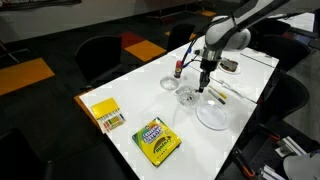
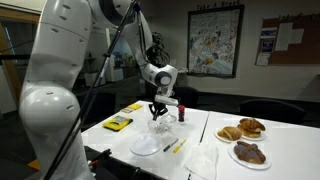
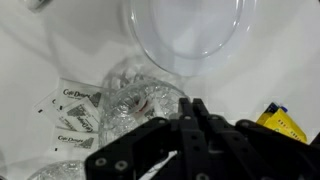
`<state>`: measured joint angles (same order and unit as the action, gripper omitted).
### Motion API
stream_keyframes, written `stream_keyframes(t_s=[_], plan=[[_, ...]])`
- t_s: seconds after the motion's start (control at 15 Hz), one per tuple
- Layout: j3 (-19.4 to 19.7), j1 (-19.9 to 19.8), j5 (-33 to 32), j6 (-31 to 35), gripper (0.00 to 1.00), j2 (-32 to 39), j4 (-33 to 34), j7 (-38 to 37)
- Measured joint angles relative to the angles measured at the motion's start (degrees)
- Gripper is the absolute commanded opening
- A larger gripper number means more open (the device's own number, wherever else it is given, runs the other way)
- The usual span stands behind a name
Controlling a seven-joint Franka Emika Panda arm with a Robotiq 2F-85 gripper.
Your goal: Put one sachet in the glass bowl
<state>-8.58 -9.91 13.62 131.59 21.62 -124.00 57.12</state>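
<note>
Bright overhead light, table glare, blurred wrist view

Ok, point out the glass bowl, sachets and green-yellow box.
glass bowl [image 3: 118, 112], wrist view, its wall.
sachets [image 3: 72, 113], wrist view, printed packet's middle.
green-yellow box [image 1: 157, 140], in an exterior view, top face.

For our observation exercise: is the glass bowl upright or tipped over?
Upright: the glass bowl stands rim-up on the white table.

Tool [image 3: 190, 102] downward, jaws together
</note>
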Motion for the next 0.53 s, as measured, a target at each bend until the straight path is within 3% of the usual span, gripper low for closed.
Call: stream_keyframes(t_s=[0.07,0.33,0.53], plan=[[0.18,0.40,-1.38,2.71,0.33,0.12,-1.03,0.99],[0.52,1.81,-6.59,13.36,0.60,0.99,-3.98,3.34],[0.20,1.86,-6.71,16.36,0.81,1.50,-4.74,5.25]])
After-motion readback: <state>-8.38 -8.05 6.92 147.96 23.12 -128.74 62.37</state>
